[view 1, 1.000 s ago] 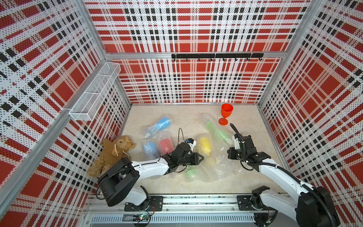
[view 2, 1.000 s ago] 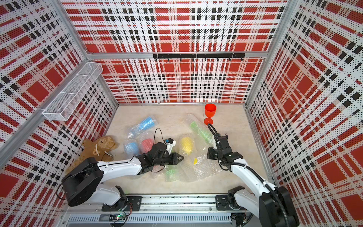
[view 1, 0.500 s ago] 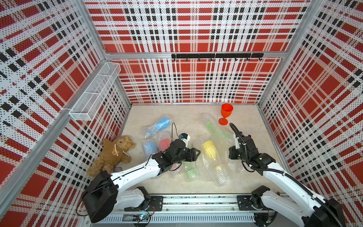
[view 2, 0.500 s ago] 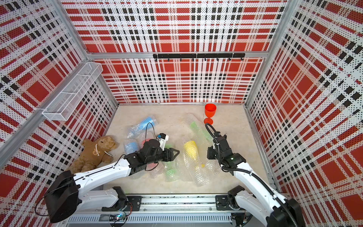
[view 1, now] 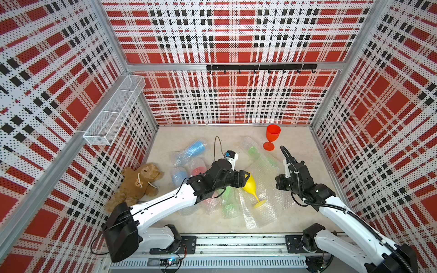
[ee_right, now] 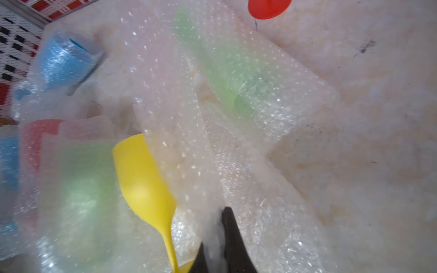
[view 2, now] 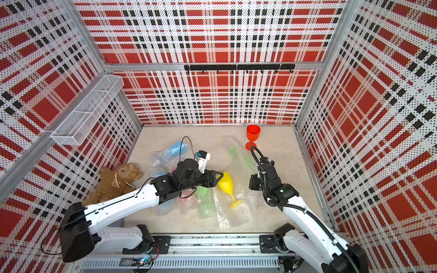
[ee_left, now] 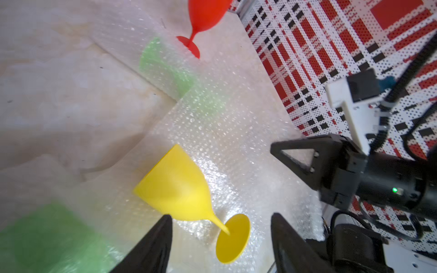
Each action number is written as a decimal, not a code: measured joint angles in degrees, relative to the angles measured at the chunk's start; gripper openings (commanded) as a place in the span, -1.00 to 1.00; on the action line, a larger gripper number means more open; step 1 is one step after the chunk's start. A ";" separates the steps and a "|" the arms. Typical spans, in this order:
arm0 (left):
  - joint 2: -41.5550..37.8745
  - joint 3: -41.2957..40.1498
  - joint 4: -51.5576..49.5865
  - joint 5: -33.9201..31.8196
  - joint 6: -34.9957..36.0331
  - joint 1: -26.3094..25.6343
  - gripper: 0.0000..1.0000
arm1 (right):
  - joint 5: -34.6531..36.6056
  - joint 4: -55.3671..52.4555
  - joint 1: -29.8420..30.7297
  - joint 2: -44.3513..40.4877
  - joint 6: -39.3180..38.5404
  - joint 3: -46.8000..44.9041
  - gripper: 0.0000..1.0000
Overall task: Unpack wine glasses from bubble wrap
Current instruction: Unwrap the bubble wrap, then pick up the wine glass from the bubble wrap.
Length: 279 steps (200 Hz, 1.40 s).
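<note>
You get both top views from high over the near rail (view 1: 236, 242), looking down toward the far wall (view 1: 236, 99) across the whole floor (view 1: 184, 134). Your wrist cameras sit close: left faces right, right faces left, and both catch the yellow goblet (ee_left: 175, 186).

Site: lab-type robot test cell | walls: perforated panels (view 1: 236, 35), red-black plaid, on aluminium frame (view 1: 165, 67) | left arm (view 1: 165, 203), right arm (view 1: 350, 222) bolted to front rail (view 1: 236, 243) | wire basket (view 1: 113, 113), black hook rail (view 1: 260, 67) | beige tabletop (view 1: 295, 222)

teddy bear (view 1: 138, 183): brown, lying on beige floor (view 1: 295, 141) | wire basket (view 1: 113, 113): white, wall-mounted above bear | hook rail (view 1: 261, 67): black, back wall, well apart from bear
</note>
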 measured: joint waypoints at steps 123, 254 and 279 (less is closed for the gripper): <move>-20.63 -4.68 -7.02 -6.10 4.96 21.07 0.35 | -4.94 -12.31 3.10 15.61 -19.19 28.83 0.86; -27.74 -12.44 -6.86 -14.88 12.31 18.80 0.35 | -13.94 -34.86 12.59 61.20 -27.65 55.49 1.00; -27.76 -12.44 -6.86 -15.39 12.44 18.18 0.35 | -12.98 -37.31 13.44 65.96 -27.69 57.99 0.98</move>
